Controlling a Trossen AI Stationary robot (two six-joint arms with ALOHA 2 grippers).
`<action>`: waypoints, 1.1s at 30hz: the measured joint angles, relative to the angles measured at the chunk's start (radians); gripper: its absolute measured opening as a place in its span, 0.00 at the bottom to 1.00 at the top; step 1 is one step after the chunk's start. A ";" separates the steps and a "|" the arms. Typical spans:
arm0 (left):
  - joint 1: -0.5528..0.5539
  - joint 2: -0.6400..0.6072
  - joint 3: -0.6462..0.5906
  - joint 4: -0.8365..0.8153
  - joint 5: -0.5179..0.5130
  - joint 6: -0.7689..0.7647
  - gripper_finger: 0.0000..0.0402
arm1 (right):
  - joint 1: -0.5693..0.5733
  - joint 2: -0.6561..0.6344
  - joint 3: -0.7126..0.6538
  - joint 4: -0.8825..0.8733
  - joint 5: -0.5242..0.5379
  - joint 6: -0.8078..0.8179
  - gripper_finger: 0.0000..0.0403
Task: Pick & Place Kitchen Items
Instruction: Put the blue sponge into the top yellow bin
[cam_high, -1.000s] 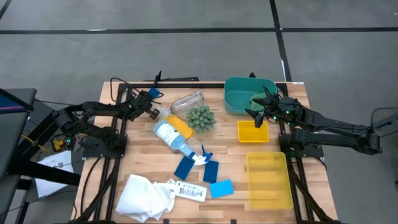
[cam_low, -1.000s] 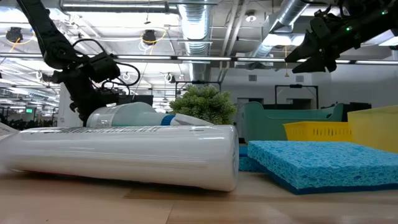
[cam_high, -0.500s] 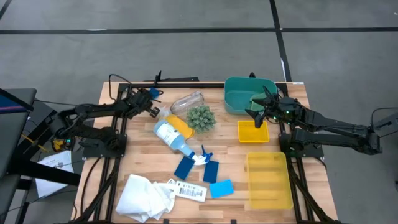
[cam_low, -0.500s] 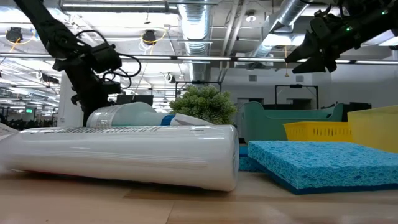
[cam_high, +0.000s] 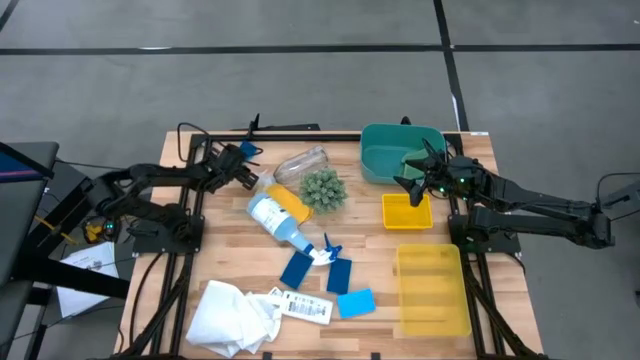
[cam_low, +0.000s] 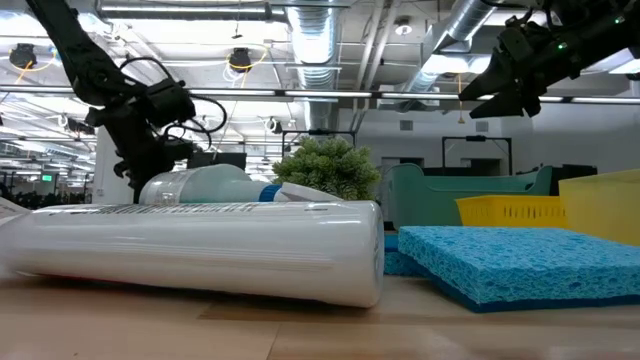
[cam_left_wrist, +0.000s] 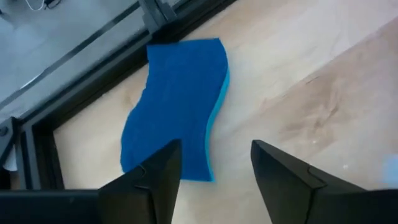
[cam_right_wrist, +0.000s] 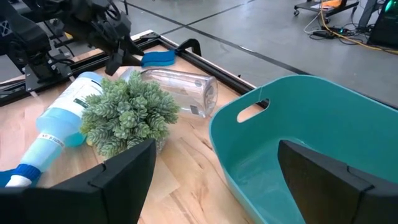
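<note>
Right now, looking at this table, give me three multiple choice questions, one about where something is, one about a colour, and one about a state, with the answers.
1. Where does the clear cup lie?
A. Inside the long yellow bin
B. On its side between the left gripper and the teal bin
C. On the white cloth

2. What colour is the sponge under the left gripper?
A. Blue
B. Red
C. Black

3. How does the spray bottle stand?
A. Upright
B. Hanging from the right gripper
C. Lying on its side on the table

Answers:
1 B: in the high view the cup lies on the wood, left of the teal bin.
2 A: the left wrist view shows a blue sponge beyond its parted fingers.
3 C: the high view shows it flat, trigger toward the front sponges.
</note>
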 joint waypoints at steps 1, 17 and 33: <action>0.007 0.018 0.000 0.001 -0.002 -0.002 0.46 | 0.000 0.000 0.000 0.000 0.000 0.000 0.81; 0.001 0.163 0.110 -0.102 -0.094 -0.088 0.31 | 0.000 0.000 0.000 -0.003 0.000 0.000 0.81; 0.003 0.172 0.113 -0.103 -0.084 -0.082 0.02 | 0.000 0.000 0.000 -0.013 0.000 -0.001 0.81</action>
